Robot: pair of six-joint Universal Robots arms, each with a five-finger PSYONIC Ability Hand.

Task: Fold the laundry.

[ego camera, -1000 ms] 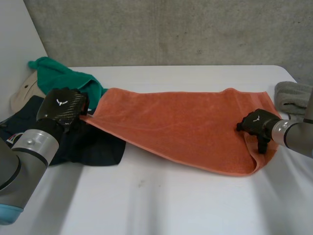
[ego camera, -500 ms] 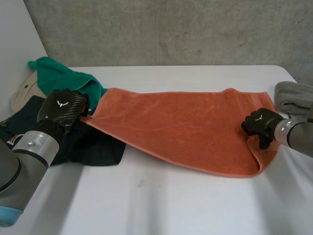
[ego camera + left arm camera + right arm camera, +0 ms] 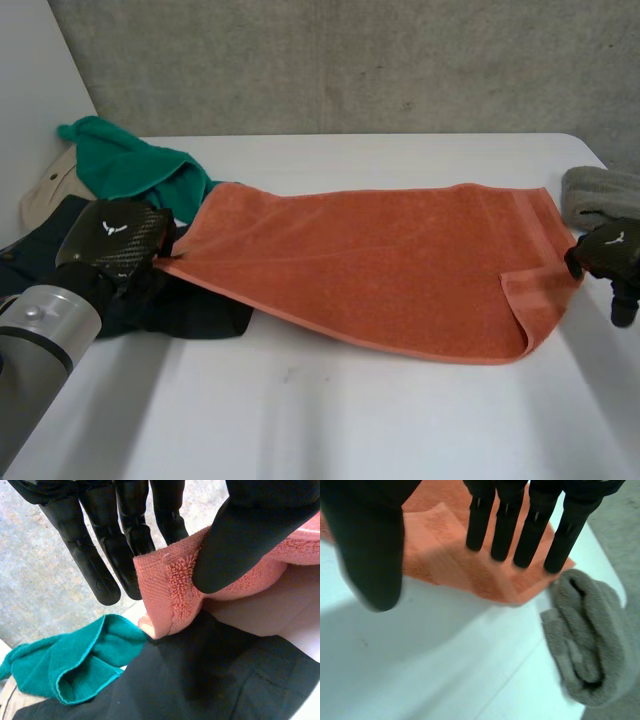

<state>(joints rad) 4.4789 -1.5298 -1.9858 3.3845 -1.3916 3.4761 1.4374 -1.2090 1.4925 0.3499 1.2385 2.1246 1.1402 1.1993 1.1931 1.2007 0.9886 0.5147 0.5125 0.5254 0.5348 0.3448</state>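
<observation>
The white surface (image 3: 330,420) takes up most of what's in front of me. An orange towel (image 3: 370,260) is spread across its middle, running nearly from one arm to the other. Most of it lies flat. At its right end the near corner is turned back over itself in a flap. Its left corner is lifted off the surface.

A dark garment (image 3: 190,305) lies crumpled to the left, partly under that raised corner. Behind it sits a bunched green cloth (image 3: 125,160), with a bit of beige cloth (image 3: 45,195) beside it at the surface's far left. On the far right, just past the towel's end, is a folded grey cloth (image 3: 598,198).

The left hand (image 3: 110,240) is over the dark garment, at the towel's left corner. In its wrist view the left hand (image 3: 125,520) pinches the towel (image 3: 165,595) between thumb and fingers. The hem hangs down over the dark garment (image 3: 210,680), with the green cloth (image 3: 75,665) just beyond.

The right hand (image 3: 610,255) is just off the towel's right end. From its wrist, the right hand (image 3: 535,525) has straight, spread fingers and holds nothing. They point at the towel (image 3: 445,545) corner, with the grey cloth (image 3: 590,635) beside them on the surface (image 3: 435,670).
</observation>
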